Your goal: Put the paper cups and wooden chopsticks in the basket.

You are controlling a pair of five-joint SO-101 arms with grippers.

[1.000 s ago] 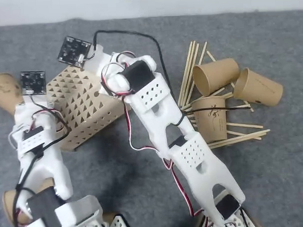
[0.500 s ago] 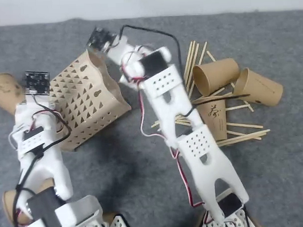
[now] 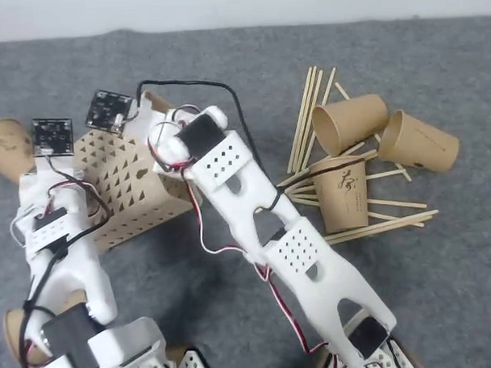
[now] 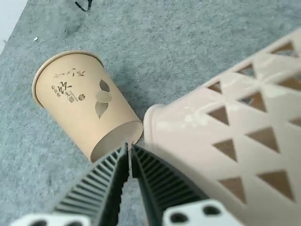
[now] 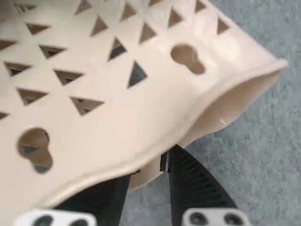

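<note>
The beige basket [image 3: 128,184] with triangle holes lies on its side on the grey carpet. My right gripper [image 5: 150,167] is shut on the rim of the basket [image 5: 117,94], reaching across from the right. Beside the basket's left corner [image 4: 235,132], my left gripper [image 4: 128,149] is shut with nothing in it. Just beyond its tips a paper cup [image 4: 82,101] lies on its side, the same cup [image 3: 6,144] at the far left. At the right are three lying cups [image 3: 348,122] [image 3: 417,142] among scattered wooden chopsticks [image 3: 308,121].
More chopsticks [image 3: 384,221] fan out under and past the nearest of those three cups. Another brown cup [image 3: 15,337] sits by the left arm's base. Bare carpet stretches in front of the basket and along the back edge.
Half a second ago the right gripper had swung the basket's rim up and to the right, showing its opening. It has since brought the basket back down and left. The left arm kept still.
</note>
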